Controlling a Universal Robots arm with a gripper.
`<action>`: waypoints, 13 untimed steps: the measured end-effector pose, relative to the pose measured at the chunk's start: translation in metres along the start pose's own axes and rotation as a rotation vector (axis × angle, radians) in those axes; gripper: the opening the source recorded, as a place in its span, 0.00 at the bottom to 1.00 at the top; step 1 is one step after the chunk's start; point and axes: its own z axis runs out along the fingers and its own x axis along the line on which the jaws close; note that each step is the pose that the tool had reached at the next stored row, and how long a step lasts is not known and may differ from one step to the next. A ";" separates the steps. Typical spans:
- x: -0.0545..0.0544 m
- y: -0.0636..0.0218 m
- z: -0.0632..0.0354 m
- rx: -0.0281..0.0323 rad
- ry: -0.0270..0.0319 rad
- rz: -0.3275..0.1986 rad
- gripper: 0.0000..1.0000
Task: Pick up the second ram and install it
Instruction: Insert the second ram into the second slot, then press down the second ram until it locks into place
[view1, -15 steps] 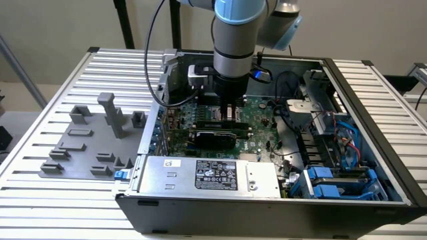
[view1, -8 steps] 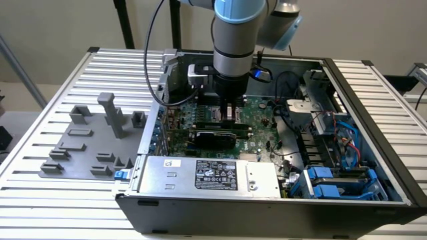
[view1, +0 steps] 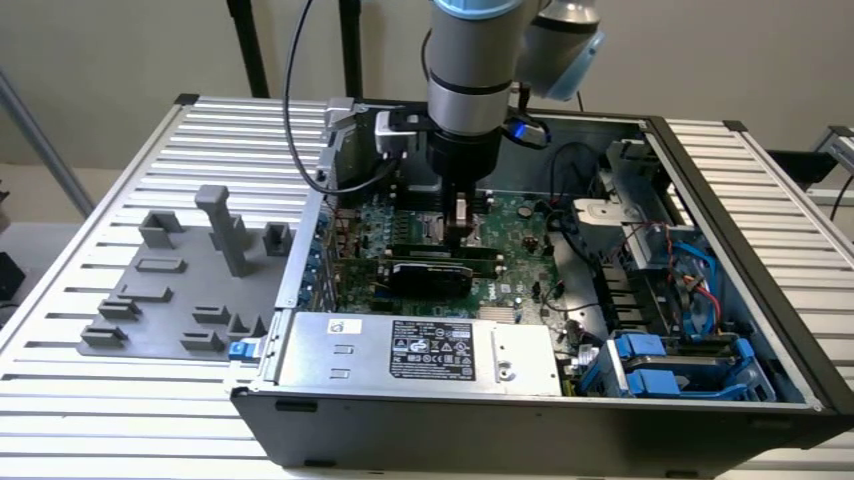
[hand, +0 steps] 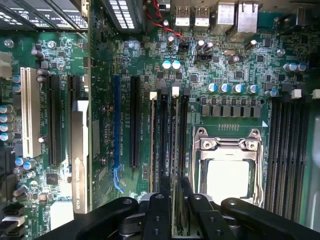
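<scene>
Inside the open computer case (view1: 747, 300): one gripper (view1: 461, 232) is hanging straight down from the arm (view1: 470, 60) over the motherboard (view1: 521, 285).
Gripper: its two black fingers (hand: 159, 212) are standing a narrow gap apart, one on each side of the second ram (hand: 175, 165); whether the pads are pressing on the stick or just clear of it, I cannot tell.
Second ram: one thin green strip, seen edge-on in the wrist view, is standing upright in a memory slot just beside the CPU socket (hand: 227, 167), running lengthwise between the fingers.
Memory slots: two white latch tabs (hand: 175, 91) are showing at the far ends of the slot bank next to the socket; a second bank of about four dark slots (hand: 287, 150) is lying on the other side of the socket.
CPU socket: one, with its metal frame lying around a bright square centre.
Expansion slots: one white slot (hand: 31, 112), one blue one (hand: 117, 125) and several black ones are lying side by side on the board.
Power supply (view1: 420, 350): one silver box is sitting at the near edge of the case.
Grey fixture tray (view1: 187, 290): one, lying on the slatted table (view1: 80, 400) toward the exterior view's left, carrying several grey blocks and one tall post (view1: 224, 230).
</scene>
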 end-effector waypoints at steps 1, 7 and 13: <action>0.000 0.0000 -0.0010 -0.0004 -0.0001 0.000 0.20; 0.000 0.0000 -0.0032 -0.0140 0.0000 0.000 0.11; 0.000 -0.0001 -0.0032 -0.0149 0.0000 0.000 0.11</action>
